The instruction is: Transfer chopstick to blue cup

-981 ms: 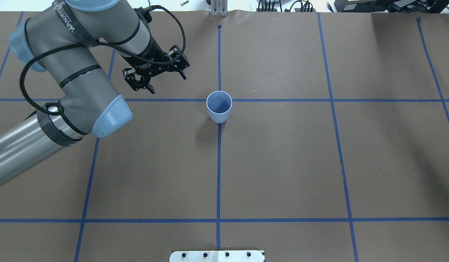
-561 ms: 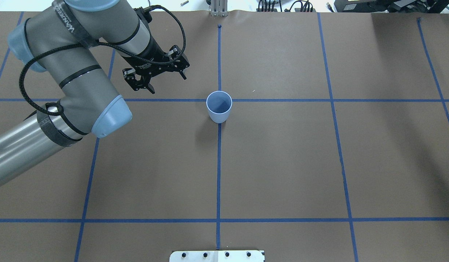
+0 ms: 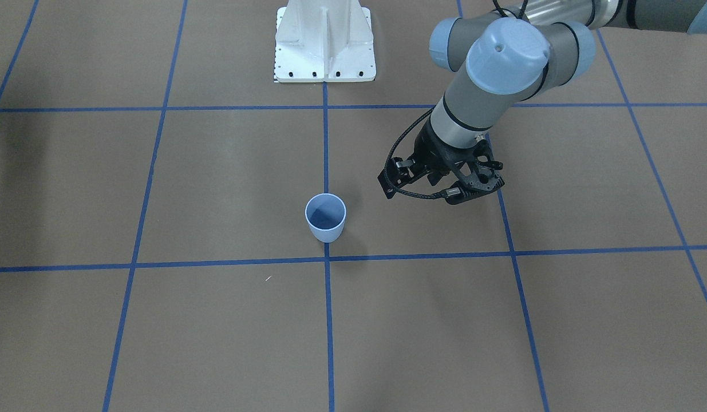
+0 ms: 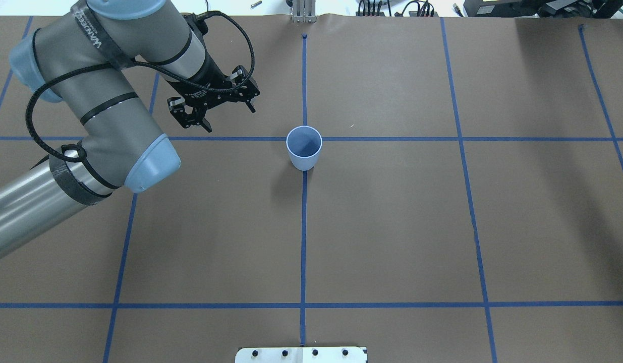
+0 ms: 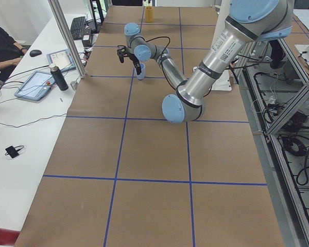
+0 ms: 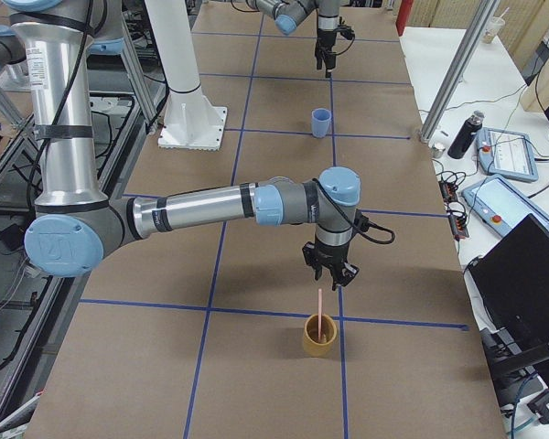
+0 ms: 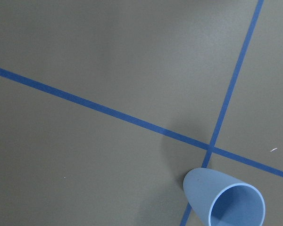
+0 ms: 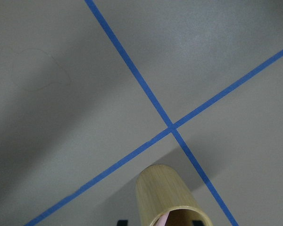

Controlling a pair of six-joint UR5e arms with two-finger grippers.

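Note:
The blue cup (image 4: pixel 304 146) (image 3: pixel 325 217) stands upright and empty on a crossing of blue tape lines. My left gripper (image 4: pixel 229 115) (image 3: pixel 430 193) hovers open and empty to the cup's left in the overhead view, a little farther from the robot. The left wrist view has the cup (image 7: pixel 226 200) at its bottom right. One pink chopstick (image 6: pixel 320 309) stands in a bamboo cup (image 6: pixel 320 337) (image 8: pixel 172 197) at the table's right end. My right gripper (image 6: pixel 330 274) hangs just above and behind that cup; it is part open.
Blue tape lines divide the brown table. The white robot base plate (image 3: pixel 324 43) sits at the robot's edge. A tiny white fleck (image 3: pixel 268 278) lies near the cup. A side table holds tablets (image 5: pixel 38 82), a bottle (image 6: pixel 462 135) and a person's arm (image 5: pixel 2 49).
My left gripper has drifted slightly away from the blue cup, down and to the left in the overhead view, staying open. The cup has not moved.

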